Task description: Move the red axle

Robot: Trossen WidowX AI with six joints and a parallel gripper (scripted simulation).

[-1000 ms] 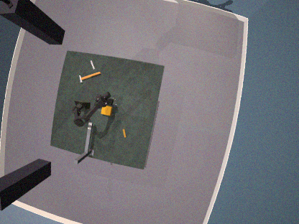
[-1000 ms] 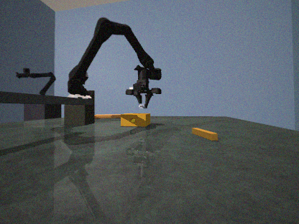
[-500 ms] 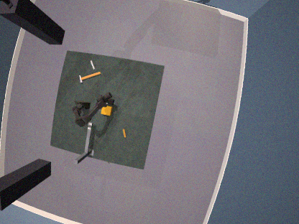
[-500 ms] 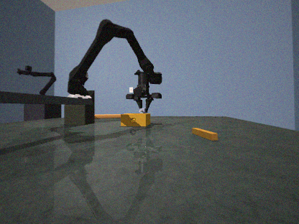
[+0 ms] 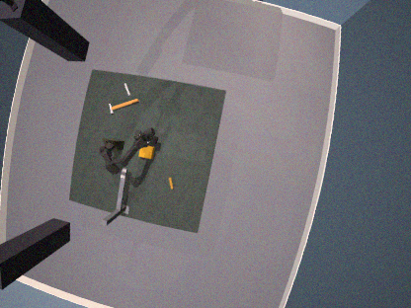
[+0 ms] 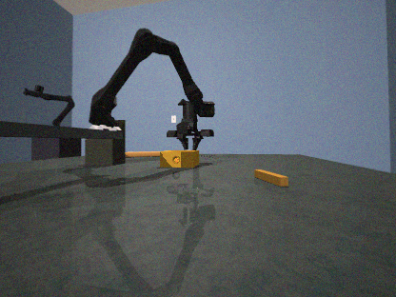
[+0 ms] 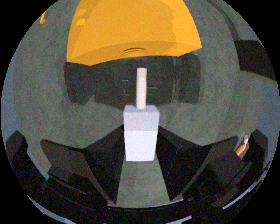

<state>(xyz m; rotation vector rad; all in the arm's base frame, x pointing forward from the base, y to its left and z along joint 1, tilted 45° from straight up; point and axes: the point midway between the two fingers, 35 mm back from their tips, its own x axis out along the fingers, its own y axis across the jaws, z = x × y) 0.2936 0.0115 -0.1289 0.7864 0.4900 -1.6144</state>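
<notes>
My gripper (image 5: 146, 137) (image 6: 191, 148) (image 7: 139, 128) pinches a white pin (image 7: 141, 119). I'd square it to the yellow block's (image 5: 146, 152) (image 6: 190, 159) (image 7: 135, 27) hole, seemingly at twelve o'clock in wrist view.

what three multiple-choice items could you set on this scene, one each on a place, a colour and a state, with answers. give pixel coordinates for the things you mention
1. Where is the small white stick (image 5: 127, 89) in the top view?
a) under the arm
b) near the orange-handled hammer (image 5: 125, 105) (image 6: 143, 154) (image 7: 241, 148)
c) off the green mat (image 5: 198, 126)

2. What colour is the block (image 5: 146, 152) (image 6: 189, 159) (image 7: 135, 27) with a round hole in its side?
a) blue
b) green
c) yellow

3. What is the state of the gripper (image 5: 147, 137) (image 6: 190, 148) (image 7: 141, 142)?
a) shut on a pale block with a thin rod (image 7: 141, 120)
b) wide open
c) shut on nothing

1 b: the top view shows the stick beside the hammer.
2 c: the exterior view shows its yellow sides.
3 a: the wrist view shows the pale piece between the fingers.
</notes>
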